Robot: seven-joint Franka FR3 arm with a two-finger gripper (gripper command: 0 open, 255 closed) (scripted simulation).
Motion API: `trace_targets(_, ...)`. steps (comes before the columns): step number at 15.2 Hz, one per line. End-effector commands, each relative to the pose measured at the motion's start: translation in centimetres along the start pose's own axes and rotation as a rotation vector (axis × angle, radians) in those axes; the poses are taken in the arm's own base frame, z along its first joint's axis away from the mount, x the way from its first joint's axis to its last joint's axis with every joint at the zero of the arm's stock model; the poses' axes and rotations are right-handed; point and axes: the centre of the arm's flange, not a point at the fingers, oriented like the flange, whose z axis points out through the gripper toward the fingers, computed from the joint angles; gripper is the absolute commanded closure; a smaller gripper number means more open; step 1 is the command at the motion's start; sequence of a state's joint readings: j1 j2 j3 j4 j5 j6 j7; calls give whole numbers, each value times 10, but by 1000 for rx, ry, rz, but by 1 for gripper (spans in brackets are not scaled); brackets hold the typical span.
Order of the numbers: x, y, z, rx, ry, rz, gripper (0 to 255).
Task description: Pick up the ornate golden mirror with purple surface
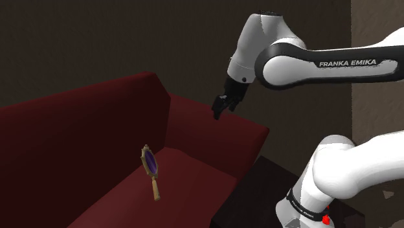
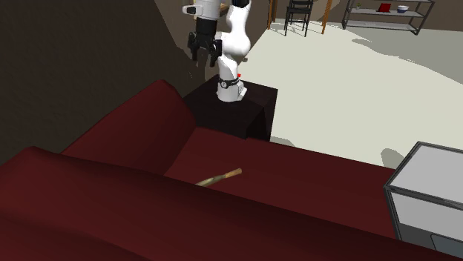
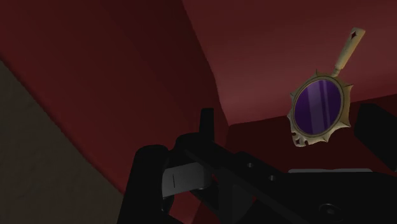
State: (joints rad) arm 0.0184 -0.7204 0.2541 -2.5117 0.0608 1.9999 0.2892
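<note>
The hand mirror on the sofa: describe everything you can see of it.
The hand mirror has an oval purple glass in a golden frame with small spikes round its rim, and a slim gold handle widening at its end. It rests on the seat of the dark red sofa, close to the backrest, purple face showing. Only the sofa touches it; whether it leans on the backrest cannot be told. The open black gripper hangs above, apart from it.

White arm (image 1: 336,63) stretched out level behind the gripper (image 1: 223,109); wrist sat just above it, tilted down; black fingers stood apart, mid-air.
</note>
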Motion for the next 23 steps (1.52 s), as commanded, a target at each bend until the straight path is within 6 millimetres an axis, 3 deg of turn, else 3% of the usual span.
trace_targets(1, 0, -18, 20, -5, 8, 19, 0)
trace_targets(23, 45, -188, 258, -74, 66, 213, 0)
